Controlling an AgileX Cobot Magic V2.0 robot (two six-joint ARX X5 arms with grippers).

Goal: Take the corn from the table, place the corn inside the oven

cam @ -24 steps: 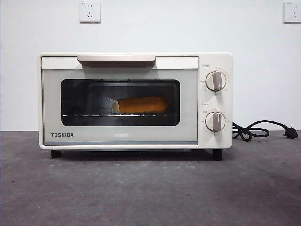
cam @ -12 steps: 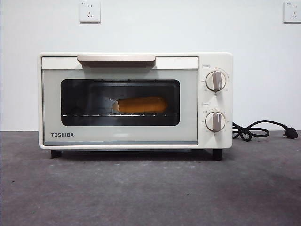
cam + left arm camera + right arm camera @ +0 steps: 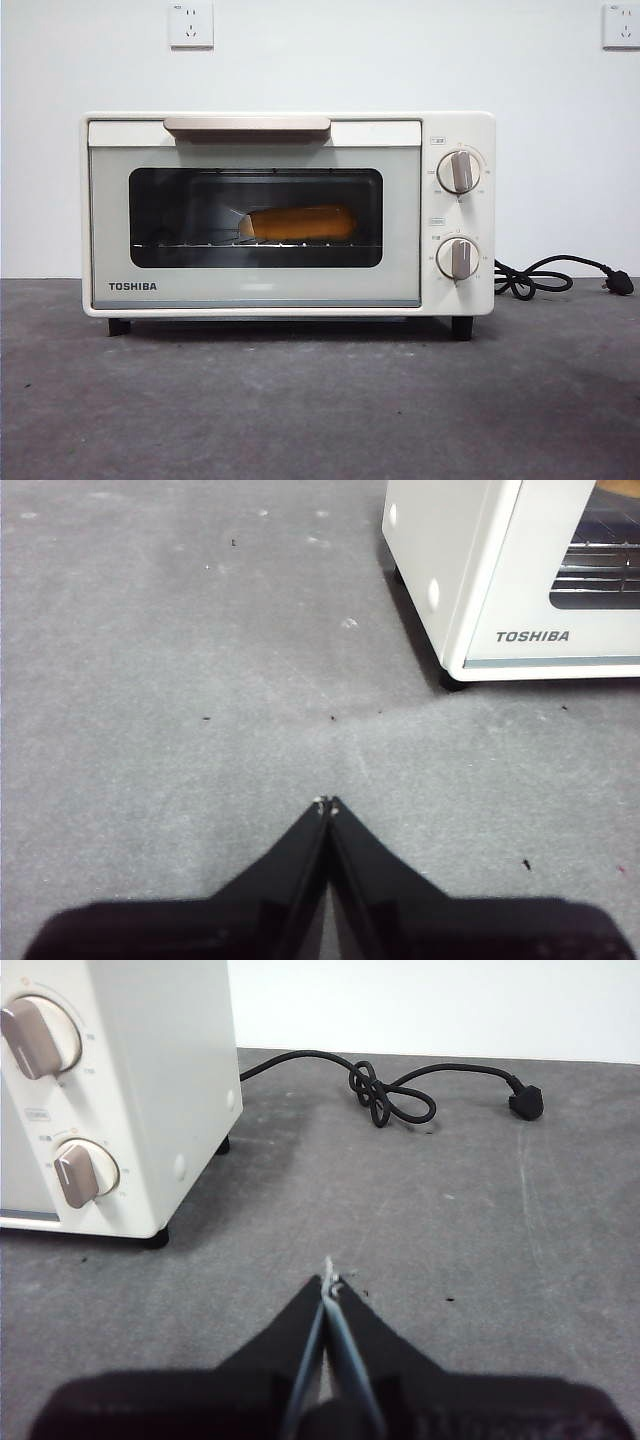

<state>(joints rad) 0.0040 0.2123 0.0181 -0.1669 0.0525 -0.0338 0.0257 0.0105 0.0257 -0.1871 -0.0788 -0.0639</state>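
Change: nothing has moved since the earlier front views; corn, oven and cord sit exactly as they did.
Corn: one cob, lying on the wire rack inside the oven, seen through the dark door window. Its long axis runs side to side across the oven, parallel to the door; the narrower end points toward the side away from the knobs, the blunter end toward the knob side.
Oven: one cream TOSHIBA unit standing on the worktop, door shut, bar handle along the top of the door.
Knobs: two, one above the other, upper and lower.
Cord: one black cord, loosely looped on the worktop beside the oven's knob side, plug lying free.
Wall sockets: two, high on the white wall.
Left gripper: over bare worktop, off the oven's plain side; fingers pressed together, holding nothing.
Right gripper: over bare worktop near the knob side, cord beyond it; fingers closed on nothing.
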